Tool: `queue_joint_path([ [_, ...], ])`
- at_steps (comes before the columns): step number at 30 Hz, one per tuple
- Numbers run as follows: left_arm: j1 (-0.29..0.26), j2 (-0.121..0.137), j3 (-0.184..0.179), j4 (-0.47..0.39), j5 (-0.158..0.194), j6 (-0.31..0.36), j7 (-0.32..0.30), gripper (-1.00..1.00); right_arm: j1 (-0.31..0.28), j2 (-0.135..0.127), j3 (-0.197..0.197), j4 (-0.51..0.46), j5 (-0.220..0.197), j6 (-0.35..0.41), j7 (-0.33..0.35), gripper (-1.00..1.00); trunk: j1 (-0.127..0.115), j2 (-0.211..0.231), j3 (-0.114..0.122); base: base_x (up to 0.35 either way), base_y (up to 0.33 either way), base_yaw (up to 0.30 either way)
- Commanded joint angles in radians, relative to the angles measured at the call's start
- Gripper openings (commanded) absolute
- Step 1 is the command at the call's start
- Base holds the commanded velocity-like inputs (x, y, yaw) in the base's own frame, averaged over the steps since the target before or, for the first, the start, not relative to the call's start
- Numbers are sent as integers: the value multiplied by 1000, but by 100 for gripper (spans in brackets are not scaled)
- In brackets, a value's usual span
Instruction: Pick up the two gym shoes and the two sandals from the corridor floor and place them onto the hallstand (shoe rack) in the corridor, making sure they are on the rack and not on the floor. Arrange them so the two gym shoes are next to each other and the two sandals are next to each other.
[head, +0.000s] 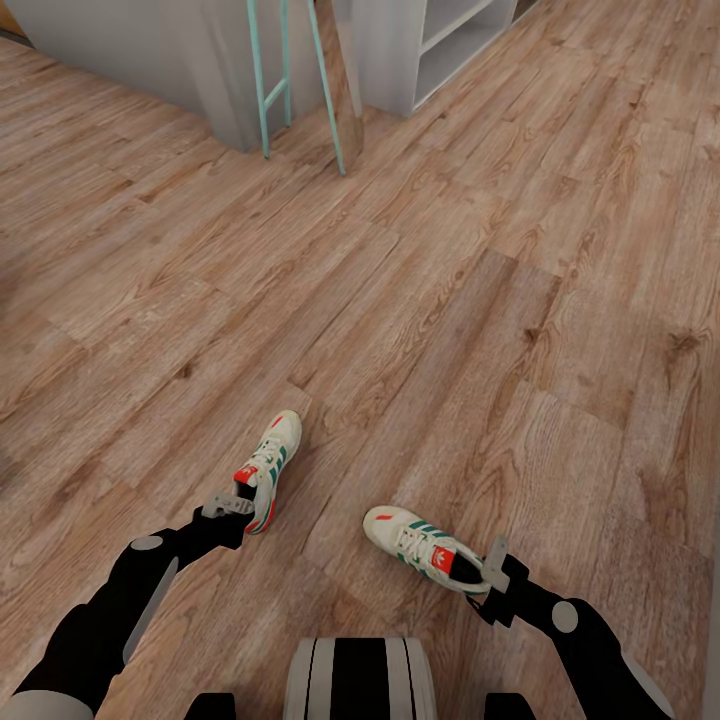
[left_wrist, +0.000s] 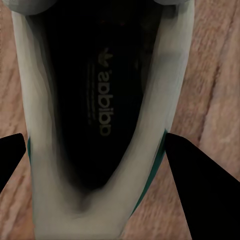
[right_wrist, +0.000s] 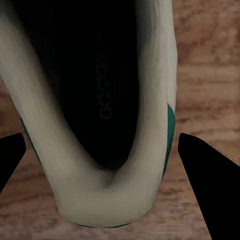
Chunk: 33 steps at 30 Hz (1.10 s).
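Head view: left gripper (head: 232, 503) sits at the heel of the left gym shoe (head: 268, 468), right gripper (head: 492, 572) at the heel of the right gym shoe (head: 420, 546). Each arm has its own shoe; no crossover needed.

Left wrist view: dark fingers (left_wrist: 192, 185) are spread to either side of the heel, collar opening dead centre between them. Same picture on the right wrist, fingers (right_wrist: 207, 177) flanking the heel (right_wrist: 100, 200). Both look open around the heel; whether the pads touch yet, I can't tell.

Axes: left shoe's toe points far and slightly right, right shoe's toe points far-left. Both on the corridor floor (head: 450, 300), near the base. Grey shelf unit (head: 440, 45), probably the rack, is far, right of centre.
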Motion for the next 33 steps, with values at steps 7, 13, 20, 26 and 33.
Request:
queue_joint_path([
  [7, 2, 4, 1, -3, 3, 6, -2, -100, 0, 1, -3, -8, 11, -8, 4, -100, -1, 0, 7, 0, 0, 0],
  [13, 2, 5, 3, -2, 2, 7, -2, -100, 0, 1, -3, -12, 10, -11, 4, -100, -4, 2, 30, 0, 0, 0],
  [20, 2, 5, 2, -1, 2, 7, -1, -100, 0, 2, -2, -49, 8, -12, 4, -100, -7, 3, 57, 0, 0, 0],
  [26, 2, 4, 0, 1, -1, 6, -1, -100, 0, 47, -1, -94, 8, -9, 3, -100, -10, 5, 81, 0, 0, 0],
  [33, 2, 8, 1, -1, 0, 8, 0, -100, 0, 130, -3, -123, 7, -10, 3, -100, -13, 6, 108, 0, 0, 0],
])
